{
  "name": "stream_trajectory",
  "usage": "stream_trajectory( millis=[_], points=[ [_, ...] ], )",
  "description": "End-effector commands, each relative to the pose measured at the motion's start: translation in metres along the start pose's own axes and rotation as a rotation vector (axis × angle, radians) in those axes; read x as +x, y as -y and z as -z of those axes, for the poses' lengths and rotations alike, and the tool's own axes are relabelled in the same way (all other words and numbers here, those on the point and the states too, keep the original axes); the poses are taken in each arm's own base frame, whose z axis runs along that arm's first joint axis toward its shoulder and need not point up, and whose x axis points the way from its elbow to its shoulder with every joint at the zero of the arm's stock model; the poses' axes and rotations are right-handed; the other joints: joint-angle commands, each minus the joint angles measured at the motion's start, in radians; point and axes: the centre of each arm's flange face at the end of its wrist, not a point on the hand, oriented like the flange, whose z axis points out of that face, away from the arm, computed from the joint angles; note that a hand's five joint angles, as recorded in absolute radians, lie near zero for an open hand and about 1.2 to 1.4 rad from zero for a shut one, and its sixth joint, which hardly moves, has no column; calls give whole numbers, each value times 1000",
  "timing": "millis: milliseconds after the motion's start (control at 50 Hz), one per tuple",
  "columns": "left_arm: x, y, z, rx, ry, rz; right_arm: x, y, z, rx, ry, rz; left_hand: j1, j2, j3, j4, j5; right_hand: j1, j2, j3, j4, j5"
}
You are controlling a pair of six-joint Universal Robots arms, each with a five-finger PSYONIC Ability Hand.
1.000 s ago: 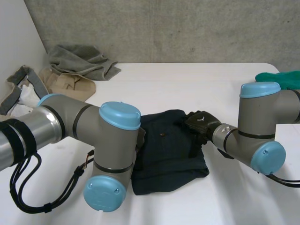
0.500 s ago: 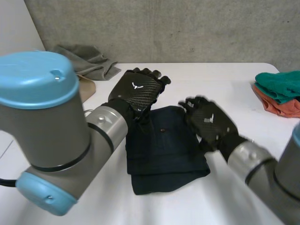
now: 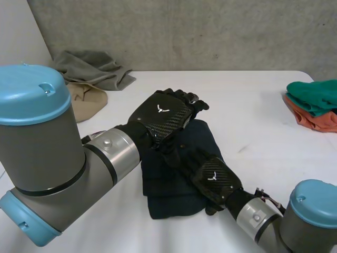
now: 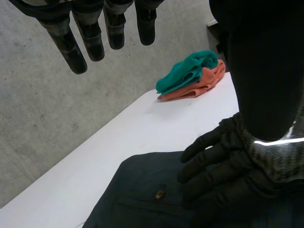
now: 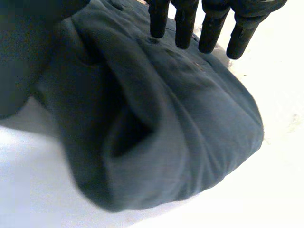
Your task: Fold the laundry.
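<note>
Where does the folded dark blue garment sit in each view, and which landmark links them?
Head view: garment in the middle of the table.
Left wrist view: garment under the left hand, with the right hand on it.
Right wrist view: garment at the right hand's fingertips.
Shared landmark: the right hand resting on the garment.

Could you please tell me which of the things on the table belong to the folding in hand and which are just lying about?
In hand: dark blue garment, mid-table; left hand, open above it; right hand, open, fingertips on it.
Lying about: green cloth stacked on orange cloth, right edge; grey cloth and beige cloth, crumpled, back left.
</note>
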Motion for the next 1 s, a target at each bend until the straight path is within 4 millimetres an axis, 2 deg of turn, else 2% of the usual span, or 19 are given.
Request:
stream_trajectory(
  millis=[20,120,340,520,580,700,800,820,860,900,960,1000],
  points=[
    [-2,1,-1,9,7,-2,11,2,-18,43,-52,35,12,3,-8,-2,-21,159,161,151,147,151],
    [-2,1,-1,11,7,-1,8,5,-28,60,-49,32,12,3,-8,-2,-21,159,161,151,147,151],
    [-1,2,0,12,8,-2,21,0,-52,62,-86,-7,12,3,-8,-2,-21,194,196,186,182,186],
    [-2,5,1,19,9,-3,38,4,-68,57,-146,-5,18,9,-3,4,-15,742,744,735,731,735],
    [-2,6,2,22,10,-4,41,8,-71,68,-155,-1,18,9,-3,4,-15,714,716,706,702,706],
    [-2,7,2,26,11,-5,42,8,-75,49,-126,-56,18,9,-3,4,-15,376,378,369,365,368],
    [-2,7,2,26,11,-5,38,0,-84,11,-99,-78,18,9,-3,4,-15,358,360,350,346,350],
    [-2,7,2,26,11,-5,39,-1,-85,7,-100,-80,18,9,-3,4,-15,384,386,377,373,377],
    [-2,8,2,29,12,-6,42,-1,-86,2,-103,-80,18,9,-3,4,-15,838,840,830,826,830],
    [-2,9,2,32,13,-6,50,2,-87,20,-125,-77,18,9,-3,4,-15,1175,1177,1167,1163,1167],
    [-1,10,2,38,8,-8,57,10,-89,53,-156,-67,18,9,-3,4,-15,1176,1178,1169,1165,1168],
    [-1,12,2,45,8,-10,73,23,-92,106,-209,-42,18,9,-3,4,-15,1176,1178,1169,1165,1168]
  ],
)
